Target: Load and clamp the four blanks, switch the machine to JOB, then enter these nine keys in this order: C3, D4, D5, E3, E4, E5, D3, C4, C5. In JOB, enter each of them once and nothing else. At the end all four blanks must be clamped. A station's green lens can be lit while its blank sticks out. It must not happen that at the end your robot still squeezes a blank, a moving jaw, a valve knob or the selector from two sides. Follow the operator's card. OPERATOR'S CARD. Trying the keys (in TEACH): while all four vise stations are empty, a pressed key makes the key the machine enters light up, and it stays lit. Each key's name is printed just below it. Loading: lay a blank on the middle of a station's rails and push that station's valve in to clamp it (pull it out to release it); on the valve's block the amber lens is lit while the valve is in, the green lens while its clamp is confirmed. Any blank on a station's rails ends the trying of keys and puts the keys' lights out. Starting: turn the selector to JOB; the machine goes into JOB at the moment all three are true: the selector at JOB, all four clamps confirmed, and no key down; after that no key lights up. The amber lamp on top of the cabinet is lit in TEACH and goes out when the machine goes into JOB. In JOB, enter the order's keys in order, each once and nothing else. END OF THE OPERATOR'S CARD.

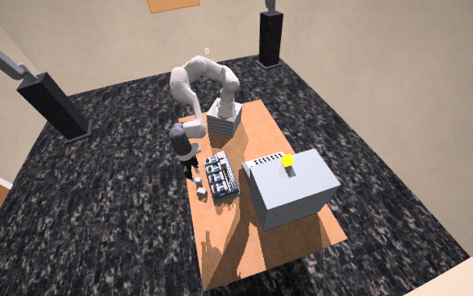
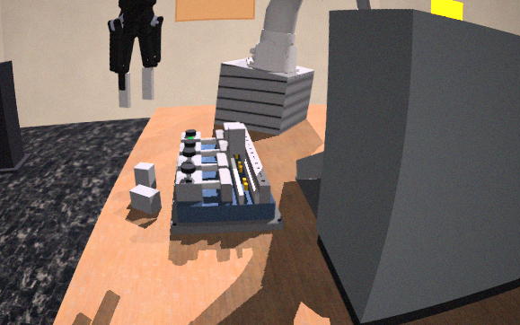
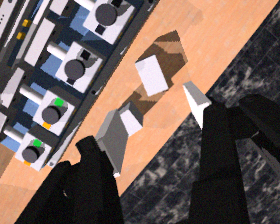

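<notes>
My gripper (image 1: 192,172) (image 2: 136,102) (image 3: 154,110) is open and empty, high above the two loose blanks. The nearer-to-base blank (image 1: 198,181) (image 2: 145,172) (image 3: 131,121) is beside the left finger in the wrist view; the other blank (image 1: 202,191) (image 2: 145,198) (image 3: 152,75) lies beyond it. On the vise block (image 1: 225,177) (image 2: 227,213), the two stations nearest the arm base show lit green lenses (image 3: 58,102) (image 3: 37,143) and lit amber lenses (image 3: 46,126) (image 3: 27,162). The other two stations' valves (image 3: 74,69) (image 3: 107,14) show no lit lens. Blanks inside stations are not clear. The cabinet lamp (image 1: 287,160) (image 2: 447,9) is lit.
The grey cabinet (image 1: 296,180) (image 2: 371,135) stands tall across the vise block from the blanks. Its key panel (image 1: 252,163) is too small to read; the selector cannot be made out. The arm's base block (image 1: 224,123) (image 2: 250,99) is at the back. The table edge runs close beside the blanks.
</notes>
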`<state>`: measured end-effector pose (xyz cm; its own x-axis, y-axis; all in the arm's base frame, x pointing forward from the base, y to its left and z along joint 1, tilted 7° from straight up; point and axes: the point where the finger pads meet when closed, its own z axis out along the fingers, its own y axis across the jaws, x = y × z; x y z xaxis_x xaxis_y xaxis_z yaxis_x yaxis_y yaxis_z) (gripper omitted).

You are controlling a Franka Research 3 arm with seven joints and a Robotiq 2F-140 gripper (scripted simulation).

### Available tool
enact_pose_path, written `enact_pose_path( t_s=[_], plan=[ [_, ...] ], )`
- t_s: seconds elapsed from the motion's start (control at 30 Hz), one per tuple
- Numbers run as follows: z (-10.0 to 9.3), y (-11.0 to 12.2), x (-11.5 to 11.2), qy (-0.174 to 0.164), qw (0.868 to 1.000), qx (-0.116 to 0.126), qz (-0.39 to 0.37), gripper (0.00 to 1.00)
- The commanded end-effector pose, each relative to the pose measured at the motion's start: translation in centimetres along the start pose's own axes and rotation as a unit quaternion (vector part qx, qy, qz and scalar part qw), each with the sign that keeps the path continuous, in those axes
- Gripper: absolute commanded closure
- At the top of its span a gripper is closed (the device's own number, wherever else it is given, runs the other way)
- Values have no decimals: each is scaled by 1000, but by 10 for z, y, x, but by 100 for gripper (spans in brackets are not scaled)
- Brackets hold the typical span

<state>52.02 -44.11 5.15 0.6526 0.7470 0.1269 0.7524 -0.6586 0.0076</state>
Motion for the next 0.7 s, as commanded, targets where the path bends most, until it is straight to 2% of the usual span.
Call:
enact_pose_path(
  t_s=[0.0,0.43,0.67],
  plan=[
    [0,-1,0,-1,1000,2,-11,60],
    [18,-1,0,-1,1000,2,-11,60],
    [48,-1,0,-1,1000,2,-11,60]
  ],
)
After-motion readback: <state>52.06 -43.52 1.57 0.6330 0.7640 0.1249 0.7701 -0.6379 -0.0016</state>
